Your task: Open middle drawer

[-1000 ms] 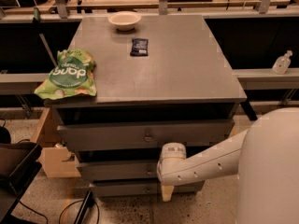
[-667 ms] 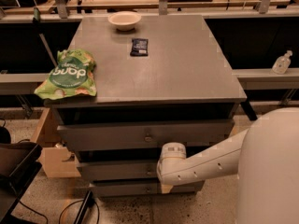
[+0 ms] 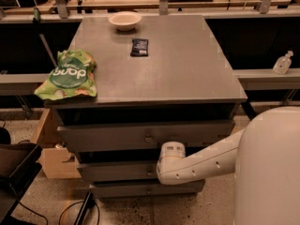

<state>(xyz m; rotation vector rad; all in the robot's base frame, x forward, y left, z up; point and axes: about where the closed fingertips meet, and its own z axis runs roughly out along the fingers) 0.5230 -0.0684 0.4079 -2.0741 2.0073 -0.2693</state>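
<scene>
Middle drawer (image 3: 117,171) — the mid-sized grey front with a small round knob (image 3: 150,173) at its centre — lies between two other fronts; the taller top drawer (image 3: 108,136) is directly above it, the narrower bottom drawer (image 3: 122,189) directly below it; a white arm (image 3: 206,162) reaches across the middle drawer's right half, and the claw (image 3: 161,172) is at the arm's tip, just beside the knob — hidden by the wrist, so whether it is open or closed cannot be told; higher above the middle drawer, the grey surface (image 3: 187,69) carries a green bag (image 3: 70,75) at the left, a dark packet (image 3: 139,47) and a pale bowl (image 3: 124,20) further back.
</scene>
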